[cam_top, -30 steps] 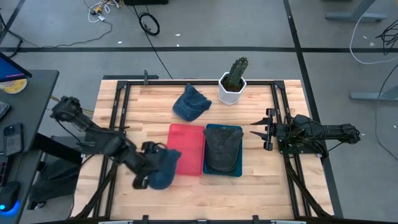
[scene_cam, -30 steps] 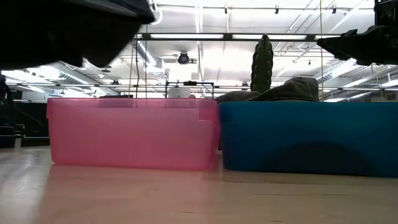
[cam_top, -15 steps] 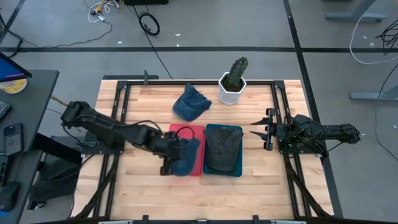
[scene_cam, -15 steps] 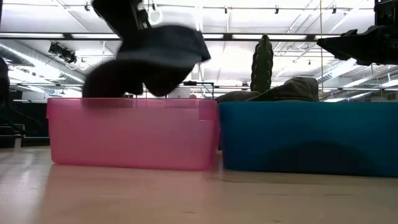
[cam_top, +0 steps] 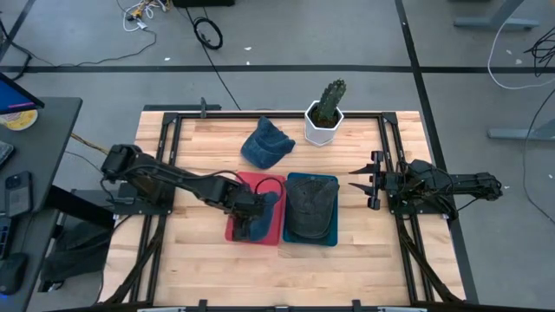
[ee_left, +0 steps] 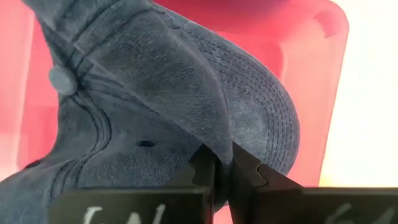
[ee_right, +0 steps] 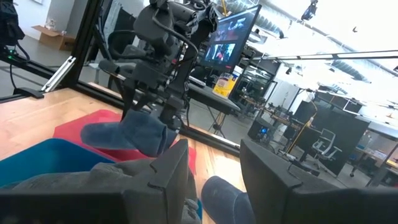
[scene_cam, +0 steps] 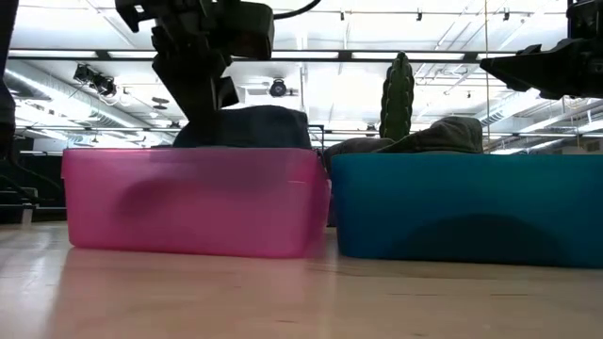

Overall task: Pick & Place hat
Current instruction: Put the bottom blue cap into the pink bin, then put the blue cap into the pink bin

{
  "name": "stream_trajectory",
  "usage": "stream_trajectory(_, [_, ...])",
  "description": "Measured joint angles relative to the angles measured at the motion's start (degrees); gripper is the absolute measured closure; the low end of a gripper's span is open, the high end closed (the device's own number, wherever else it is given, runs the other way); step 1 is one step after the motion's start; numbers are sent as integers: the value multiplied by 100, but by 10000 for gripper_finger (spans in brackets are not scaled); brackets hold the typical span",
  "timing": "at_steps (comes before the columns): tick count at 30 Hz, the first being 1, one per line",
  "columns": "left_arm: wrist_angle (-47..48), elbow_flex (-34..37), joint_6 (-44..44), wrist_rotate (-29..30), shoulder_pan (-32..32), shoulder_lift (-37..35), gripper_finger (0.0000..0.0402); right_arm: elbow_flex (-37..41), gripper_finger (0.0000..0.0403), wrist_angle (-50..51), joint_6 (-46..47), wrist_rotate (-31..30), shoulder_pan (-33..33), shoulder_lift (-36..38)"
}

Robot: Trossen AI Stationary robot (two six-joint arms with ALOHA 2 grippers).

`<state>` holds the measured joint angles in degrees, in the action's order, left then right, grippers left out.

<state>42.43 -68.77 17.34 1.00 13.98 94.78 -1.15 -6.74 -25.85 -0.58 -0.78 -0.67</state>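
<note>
1. Over the pink bin (cam_top: 245, 184), the blue-grey hat (cam_top: 257, 217) hangs partly inside it, its crown down among the pink walls; in the left wrist view the fabric fills the frame with the pink floor right behind it.
2. The left gripper (cam_top: 245, 208) is clenched on the hat, a fold of denim pinched between its two dark fingers (ee_left: 202, 171); the hat lies directly beneath and ahead of it, so I'd judge that letting go is all that remains here.
3. From table height the hat's top rises above the pink rim, the arm standing over it.
4. The teal bin (cam_top: 289, 184) sits just beside the pink one, walls touching or nearly so; it holds a dark grey hat (cam_top: 310, 204).
5. Another blue hat (cam_top: 264, 145) lies loose on the table (cam_top: 364, 251) toward the far edge, near a potted cactus (cam_top: 325, 111).
6. The right gripper (cam_top: 360, 179) waits at the right side, its fingers spread, well apart from the bins.
</note>
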Motion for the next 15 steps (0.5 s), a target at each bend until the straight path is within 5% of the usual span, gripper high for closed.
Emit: stream_trajectory(15, [109,0,-145,-346,-311,3,232,0,254,0,0,0,-1,0])
